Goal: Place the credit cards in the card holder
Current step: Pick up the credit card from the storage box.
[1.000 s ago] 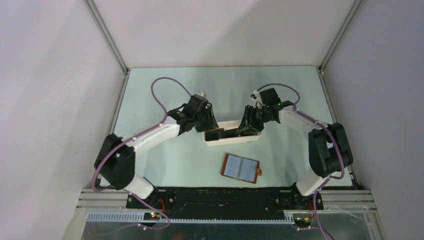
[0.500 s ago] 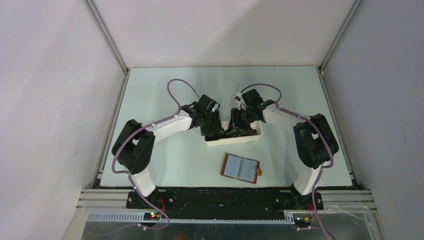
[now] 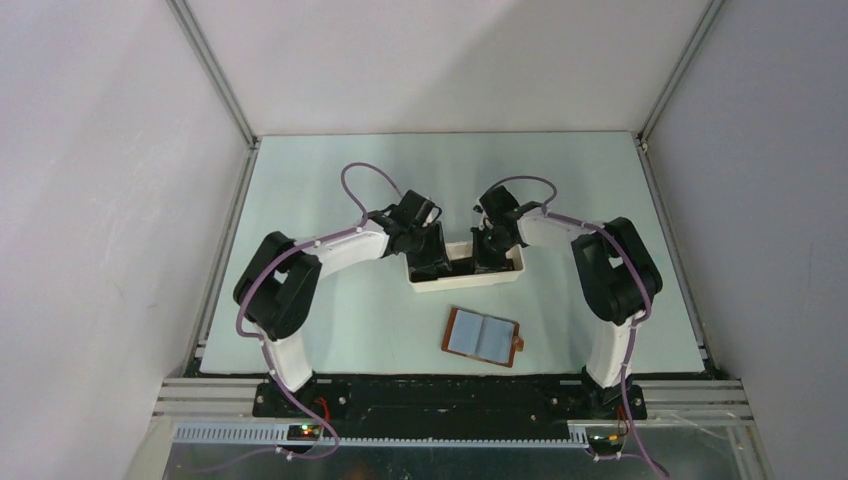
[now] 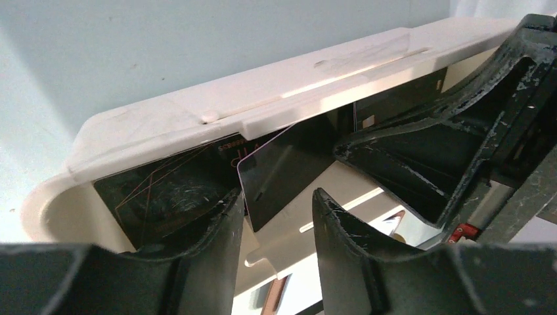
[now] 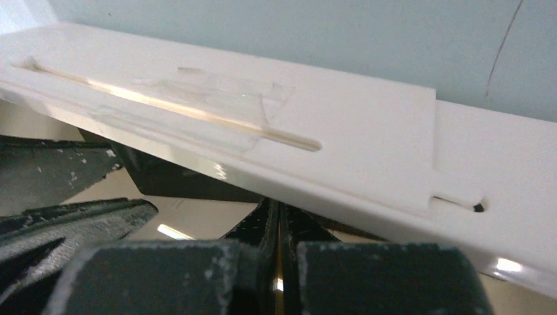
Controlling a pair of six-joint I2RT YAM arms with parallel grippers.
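Three dark credit cards [image 4: 289, 157] are seen leaning in the white tray [image 4: 197, 118]; there the left gripper [image 4: 276, 197] is held partly spread, the right gripper [image 5: 279, 213] pinched closed. The card holder [image 3: 483, 336] is laid open nearby.

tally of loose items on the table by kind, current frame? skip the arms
dark cards: 3 clearly seen, all inside the tray; more may be hidden behind the tools
white tray: 1
brown card holder: 1, lying open on the table
Total: 5 counted
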